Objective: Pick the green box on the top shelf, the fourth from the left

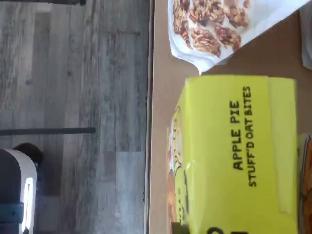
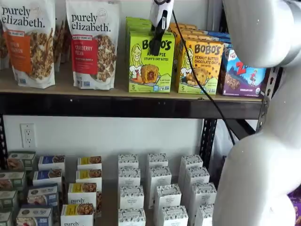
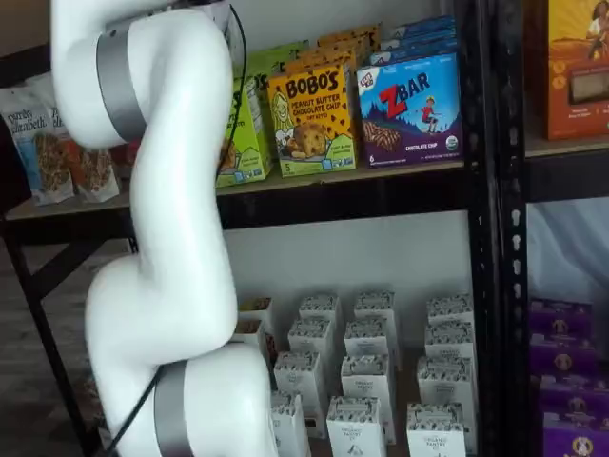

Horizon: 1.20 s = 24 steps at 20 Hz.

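Observation:
The green box [image 2: 150,66], a lime Bobo's Apple Pie carton, stands at the front of the top shelf [image 2: 117,106] with more green cartons behind it. My gripper [image 2: 155,46] hangs from above, its black fingers over the upper front of that box near the logo. No gap shows between the fingers, and I cannot tell whether they grip the carton. The wrist view looks closely onto the green box [image 1: 234,156] and its "Apple Pie" panel. In a shelf view my white arm covers most of the green box [image 3: 247,143] and hides the gripper.
Granola bags [image 2: 94,42] stand left of the green box. A yellow-orange Bobo's box [image 2: 202,66] and a blue ZBar box [image 2: 242,75] stand to its right. White cartons [image 2: 160,188] fill the lower shelf. My arm's white body [image 2: 263,141] fills the right foreground.

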Each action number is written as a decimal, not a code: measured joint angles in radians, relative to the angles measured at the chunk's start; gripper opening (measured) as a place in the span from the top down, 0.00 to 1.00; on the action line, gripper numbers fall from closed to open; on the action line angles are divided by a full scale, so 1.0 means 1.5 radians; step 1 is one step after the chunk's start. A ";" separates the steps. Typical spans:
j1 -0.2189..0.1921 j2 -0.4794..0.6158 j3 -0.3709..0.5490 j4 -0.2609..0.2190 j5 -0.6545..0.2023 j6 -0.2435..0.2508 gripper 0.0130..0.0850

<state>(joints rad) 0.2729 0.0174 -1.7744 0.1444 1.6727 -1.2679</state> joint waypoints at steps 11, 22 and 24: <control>0.001 0.011 -0.021 -0.003 0.031 0.002 0.78; 0.007 0.008 -0.036 -0.002 0.082 0.010 0.78; 0.005 0.000 -0.030 0.004 0.084 0.010 0.78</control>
<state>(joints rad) 0.2809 0.0179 -1.8187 0.1504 1.7992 -1.2526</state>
